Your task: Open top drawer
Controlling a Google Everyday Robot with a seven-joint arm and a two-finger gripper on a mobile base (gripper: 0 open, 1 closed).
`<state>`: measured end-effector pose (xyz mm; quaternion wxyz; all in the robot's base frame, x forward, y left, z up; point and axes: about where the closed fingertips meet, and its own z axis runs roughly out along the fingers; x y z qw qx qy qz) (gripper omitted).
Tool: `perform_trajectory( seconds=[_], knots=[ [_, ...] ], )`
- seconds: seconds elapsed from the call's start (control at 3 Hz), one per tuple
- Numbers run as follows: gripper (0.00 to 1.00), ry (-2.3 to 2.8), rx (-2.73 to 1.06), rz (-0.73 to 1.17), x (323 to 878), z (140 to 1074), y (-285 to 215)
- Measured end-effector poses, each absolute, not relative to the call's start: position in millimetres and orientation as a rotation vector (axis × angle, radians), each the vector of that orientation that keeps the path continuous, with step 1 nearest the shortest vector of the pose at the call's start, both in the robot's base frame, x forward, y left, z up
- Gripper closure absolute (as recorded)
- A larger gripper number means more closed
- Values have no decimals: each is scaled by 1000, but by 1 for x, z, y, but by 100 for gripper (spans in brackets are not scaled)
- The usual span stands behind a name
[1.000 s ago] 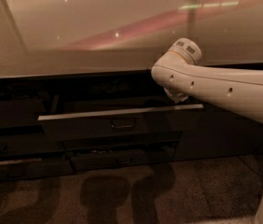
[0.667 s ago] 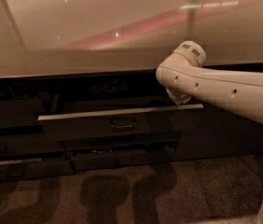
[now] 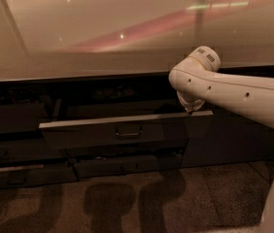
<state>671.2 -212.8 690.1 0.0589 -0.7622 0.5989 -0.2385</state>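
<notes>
- Drawer front (image 3: 15, 174), low and narrow with a pale strip along its top, sits at 8 o'clock from the top drawer.
- Counter (image 3: 88, 42), pale and glossy, runs across the whole view at 12 o'clock from everything else.
- Top drawer (image 3: 93, 136) is mid-frame, standing out from the dark cabinet face and open part way. Its pale top edge slopes up slightly toward the right, and there is a dark gap behind it.
- Handle (image 3: 128, 132), a small bar, sits at the centre of that front.
- Lower drawer (image 3: 142, 165), shorter and with a similar handle, lies at 6 o'clock from the top drawer.
- Shadows (image 3: 142, 198) fall on the speckled floor at 6 o'clock from the lower drawer.
- My gripper (image 3: 190, 106) hangs at 2 o'clock from the handle, right at the right end of the pale top edge. It is tucked under my wrist, shut, and I cannot tell whether it is holding anything.
- My arm (image 3: 244, 98), white and thick, reaches in from 3 o'clock and bends down at the wrist.
</notes>
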Motion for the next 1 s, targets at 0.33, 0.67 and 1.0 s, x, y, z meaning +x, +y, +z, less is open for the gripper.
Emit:
perform_trajectory(
  seconds=[0.33, 0.67, 1.0],
  knots=[
    [100, 1794, -2331, -667, 670, 675, -212],
    [100, 1794, -2331, -667, 670, 678, -212],
    [100, 1790, -2339, -657, 667, 677, -210]
  ],
)
